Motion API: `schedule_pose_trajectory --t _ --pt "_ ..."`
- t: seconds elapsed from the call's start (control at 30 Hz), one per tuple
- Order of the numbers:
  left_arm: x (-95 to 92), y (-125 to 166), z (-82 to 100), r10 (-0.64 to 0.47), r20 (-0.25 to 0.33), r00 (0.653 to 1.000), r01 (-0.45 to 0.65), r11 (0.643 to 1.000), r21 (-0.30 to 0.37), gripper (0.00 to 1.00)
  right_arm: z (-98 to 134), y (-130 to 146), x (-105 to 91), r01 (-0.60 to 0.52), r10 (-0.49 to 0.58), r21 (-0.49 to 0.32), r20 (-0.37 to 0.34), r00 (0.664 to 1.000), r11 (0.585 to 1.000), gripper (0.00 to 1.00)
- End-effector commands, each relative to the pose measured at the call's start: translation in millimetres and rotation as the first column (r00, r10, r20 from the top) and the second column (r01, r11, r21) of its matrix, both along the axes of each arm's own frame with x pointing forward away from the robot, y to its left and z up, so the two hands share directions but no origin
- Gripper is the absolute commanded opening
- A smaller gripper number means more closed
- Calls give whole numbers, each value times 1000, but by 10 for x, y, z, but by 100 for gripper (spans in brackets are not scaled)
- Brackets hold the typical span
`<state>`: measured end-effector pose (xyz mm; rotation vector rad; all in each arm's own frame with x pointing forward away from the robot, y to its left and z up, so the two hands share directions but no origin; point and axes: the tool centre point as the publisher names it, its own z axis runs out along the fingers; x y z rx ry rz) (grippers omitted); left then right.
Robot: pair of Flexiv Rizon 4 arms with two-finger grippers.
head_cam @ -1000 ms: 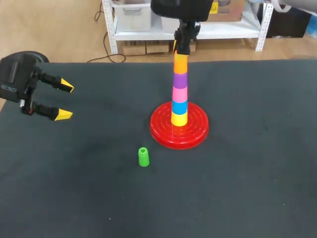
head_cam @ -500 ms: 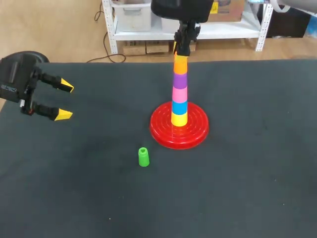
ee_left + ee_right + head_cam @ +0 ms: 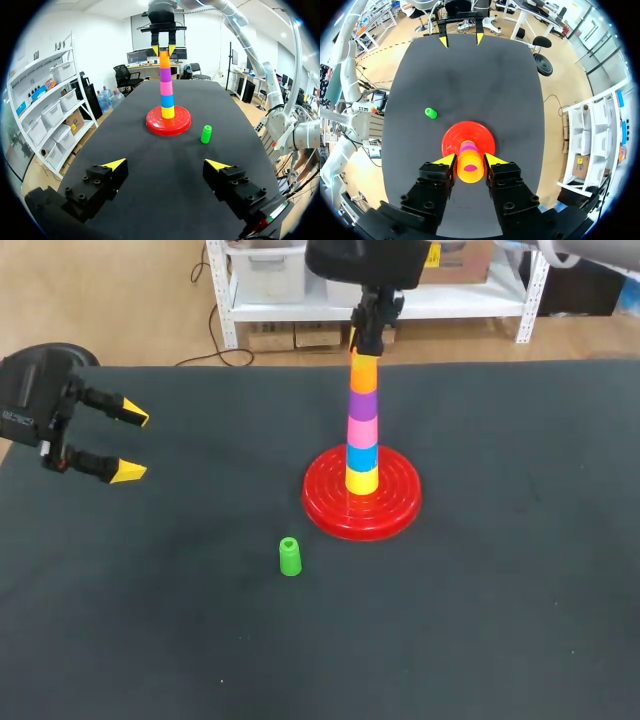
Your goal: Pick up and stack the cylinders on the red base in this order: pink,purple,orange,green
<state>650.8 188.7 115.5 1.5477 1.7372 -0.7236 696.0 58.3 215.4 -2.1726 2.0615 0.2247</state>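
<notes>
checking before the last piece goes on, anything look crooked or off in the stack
Nothing stands out. The stack on the red base rises straight: yellow, blue, pink, purple, orange on top. The green cylinder stands upright on the table, apart from the base.

The left gripper (image 3: 133,445) and right gripper (image 3: 470,161) are black and blocky, with round screw recesses and bright yellow wedge-shaped fingertips.

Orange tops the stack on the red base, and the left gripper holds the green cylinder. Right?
No: the green cylinder stands on the table; the left gripper is open and empty, per the head view. The orange cylinder tops the stack.
</notes>
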Motion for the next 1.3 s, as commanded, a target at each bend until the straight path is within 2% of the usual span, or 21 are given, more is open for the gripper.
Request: schedule_pose_trajectory --t 0.03,0.17,0.2,0.23,0.27,0.47,0.6,0.73,0.87,0.97,1.17,1.23,1.3 --pt "-3 9 -11 -1 4 1000 1 1000 -3 100 -47 16 31 -3 3 -2 -7 1000 1000 0" --pt "-3 9 -11 -1 4 1000 1 1000 -3 100 11 19 17 18 -18 1 37 999 1000 0" --pt "-3 9 -11 -1 4 1000 1 1000 -3 100 29 17 10 19 -19 1 40 999 1000 25" --pt "-3 9 -11 -1 4 1000 1 1000 -3 100 42 19 -6 18 -19 1 39 999 1000 73" --pt "-3 9 -11 -1 4 1000 1 1000 -3 100 53 22 -20 18 -18 1 44 999 1000 100" --pt "-3 9 -11 -1 4 1000 1 1000 -3 100 147 42 -87 12 -12 -7 79 997 1000 100" --pt "-3 9 -11 -1 4 1000 1 1000 -3 100 300 115 -119 -9 9 -1 118 993 1000 100" --pt "-3 9 -11 -1 4 1000 1 1000 -3 100 453 353 -242 -79 76 7 166 983 997 100" --pt "-3 9 -11 -1 4 1000 1 1000 -3 100 472 599 -426 -144 139 11 186 973 990 100" --pt "-3 9 -11 -1 4 1000 1 1000 -3 100 392 745 -573 -187 181 20 179 967 982 100" --pt "-3 9 -11 -1 4 1000 1 1000 -3 100 14 900 -826 -229 226 11 123 966 973 100" --pt "-3 9 -11 -1 4 1000 1 1000 -3 100 -158 935 -912 -236 236 -12 98 967 972 100" --pt "-3 9 -11 -1 4 1000 1 1000 -3 100 -308 969 -998 -238 238 -3 61 969 971 100"
